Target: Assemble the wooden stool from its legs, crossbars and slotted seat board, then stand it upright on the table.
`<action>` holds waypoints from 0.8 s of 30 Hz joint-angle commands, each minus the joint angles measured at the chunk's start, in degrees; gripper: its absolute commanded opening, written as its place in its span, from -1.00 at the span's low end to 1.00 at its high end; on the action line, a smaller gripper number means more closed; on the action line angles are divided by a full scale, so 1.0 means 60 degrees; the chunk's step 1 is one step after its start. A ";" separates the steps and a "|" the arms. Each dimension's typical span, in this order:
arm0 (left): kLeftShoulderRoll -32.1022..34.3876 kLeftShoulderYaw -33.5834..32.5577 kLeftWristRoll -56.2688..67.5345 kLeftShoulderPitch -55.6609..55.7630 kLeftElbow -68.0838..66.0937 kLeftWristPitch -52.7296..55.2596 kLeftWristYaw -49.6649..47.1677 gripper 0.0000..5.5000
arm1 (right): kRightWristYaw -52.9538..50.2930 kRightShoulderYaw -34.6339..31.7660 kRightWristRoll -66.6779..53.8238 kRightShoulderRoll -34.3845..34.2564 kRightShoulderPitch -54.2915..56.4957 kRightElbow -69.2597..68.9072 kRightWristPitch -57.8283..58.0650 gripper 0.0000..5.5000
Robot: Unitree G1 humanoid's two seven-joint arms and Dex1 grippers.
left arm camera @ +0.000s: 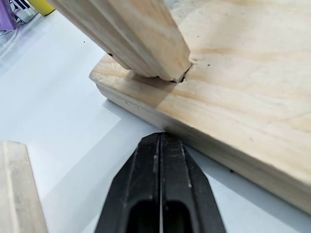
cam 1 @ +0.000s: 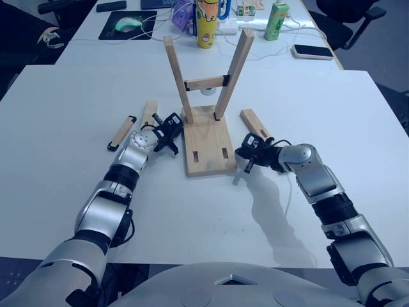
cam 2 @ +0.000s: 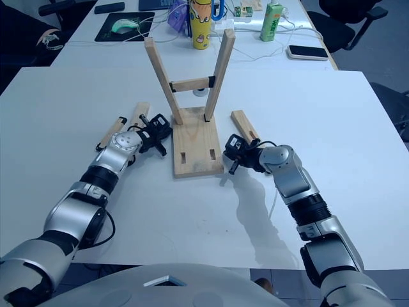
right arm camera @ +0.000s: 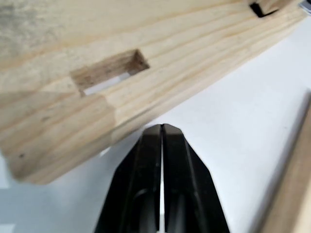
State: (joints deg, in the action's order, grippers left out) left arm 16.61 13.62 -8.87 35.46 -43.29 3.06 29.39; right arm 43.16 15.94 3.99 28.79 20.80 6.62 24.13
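Seat board (cam 1: 208, 137) holds two upright legs (cam 1: 179, 80) (feet hidden inside it).

Pale wood seat board (cam 1: 208, 148) flat on table, two legs (cam 1: 177, 77) splayed up from its far slots, tied by crossbar (cam 1: 206, 83), near slots (cam 1: 196, 155) empty; right loose piece (cam 1: 255, 123) beside the board, left loose pieces (cam 1: 148, 113) lying apart.

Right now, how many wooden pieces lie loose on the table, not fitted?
3. Left of the seat board: an outer piece with dark ends, and an inner piece nearer the board. Right of it: the right piece. The arms could hide more.
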 commanded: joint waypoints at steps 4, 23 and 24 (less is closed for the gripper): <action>0.0747 -0.2645 0.2070 -0.2869 0.5979 0.1894 -0.0302 -0.62 | -0.1441 -0.2195 -0.1262 -0.0781 -0.0633 -0.1371 0.0726 -1.00; 0.1386 -0.4401 0.2929 -0.3851 0.5103 0.2608 -0.0938 0.18 | -0.1546 -0.2492 -0.2633 -0.1224 -0.0799 -0.1517 0.1779 -0.30; 0.1381 -0.4423 0.2943 -0.3815 0.4928 0.2579 -0.0958 0.18 | -0.1548 -0.2493 -0.2675 -0.1261 -0.0783 -0.1506 0.1806 -0.30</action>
State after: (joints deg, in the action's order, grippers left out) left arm 23.83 -13.45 9.69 11.11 -11.29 19.40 24.20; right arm 33.77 0.82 -11.05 21.79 15.19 -2.15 34.76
